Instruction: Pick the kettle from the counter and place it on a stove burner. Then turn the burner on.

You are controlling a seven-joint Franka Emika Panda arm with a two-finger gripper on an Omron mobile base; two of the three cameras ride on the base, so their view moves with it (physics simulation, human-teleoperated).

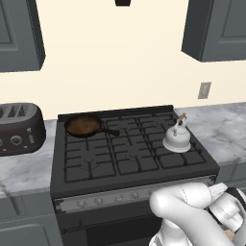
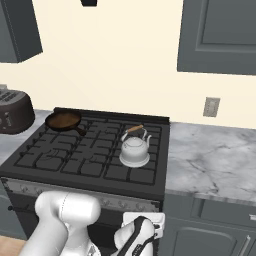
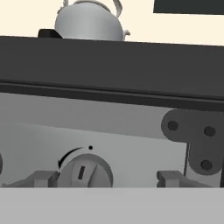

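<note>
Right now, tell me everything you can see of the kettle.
The kettle is small, squat and silvery-white, with a metal look, a domed body and a small knob on top. A thin arched handle with a brown wooden grip rises over it, and a short spout sticks out at one side. It stands upright on the black grate of the stove, on the right-hand side, well apart from the frying pan.

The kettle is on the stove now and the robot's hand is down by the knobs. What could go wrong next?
1. The hand sits off-center on the knob: one finger is beside it, the other far off, so closing might slip off it.
2. The knobs look alike, so it might light a burner away from the kettle.
3. The frying pan sits on another burner; a wrong knob could heat it.
</note>
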